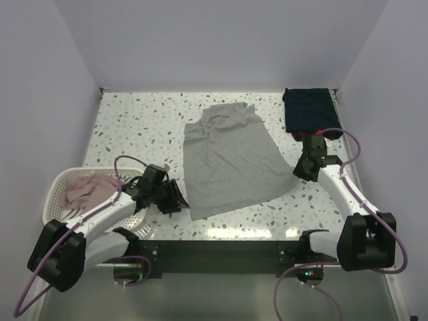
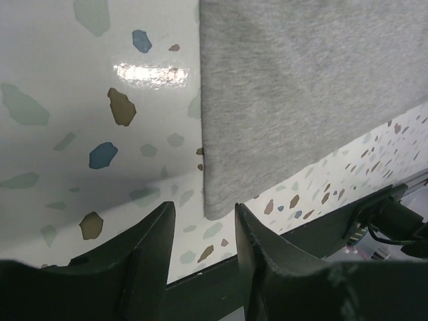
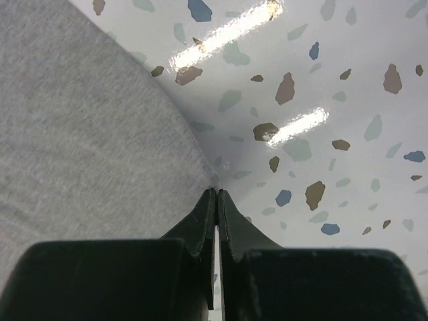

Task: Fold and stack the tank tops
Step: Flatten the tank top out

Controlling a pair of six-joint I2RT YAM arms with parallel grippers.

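Note:
A plain grey tank top (image 1: 231, 160) lies spread flat in the middle of the table. My left gripper (image 1: 175, 199) is open just off its near-left corner. In the left wrist view that corner of the grey tank top (image 2: 301, 87) lies flat on the table ahead of the left gripper (image 2: 202, 207), with nothing between the fingers. My right gripper (image 1: 302, 170) is at the top's right corner. In the right wrist view the right gripper (image 3: 217, 190) is shut, pinching the edge of the grey tank top (image 3: 80, 134). A folded navy tank top (image 1: 307, 110) lies at the back right.
A white slotted basket (image 1: 53, 194) stands at the near left and holds a crumpled pale pink tank top (image 1: 83, 189). Walls close off the left, back and right sides. The black mounting rail (image 1: 221, 251) runs along the near edge.

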